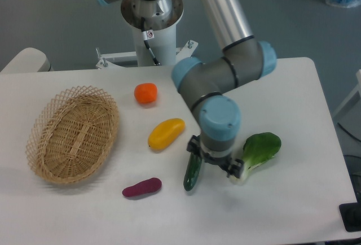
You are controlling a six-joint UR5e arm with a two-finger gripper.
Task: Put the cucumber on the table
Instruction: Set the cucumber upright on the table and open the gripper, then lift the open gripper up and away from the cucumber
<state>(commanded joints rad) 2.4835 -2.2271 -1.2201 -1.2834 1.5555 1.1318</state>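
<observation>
The arm reaches down from the top of the view and bends over the middle of the white desk [293,200], its blue-capped wrist pointing straight down. Below the wrist the claw [211,165] is mostly hidden by the wrist itself, so I cannot tell whether its fingers are spread or pinching. The cucumber [192,173] lies at the claw's 8 o'clock side, dark green and tilted nearly upright in the view, its upper end touching or tucked under the claw and its lower end resting on the desk. A bok choy [260,149] lies at 3 o'clock from the claw, just beside it. A yellow fruit [166,133] sits at 10 o'clock from the cucumber, an orange fruit [146,93] farther at 11 o'clock. A purple sweet potato [142,187] lies at 8 o'clock. A wicker basket [39,143] stands well apart at 9 o'clock.
</observation>
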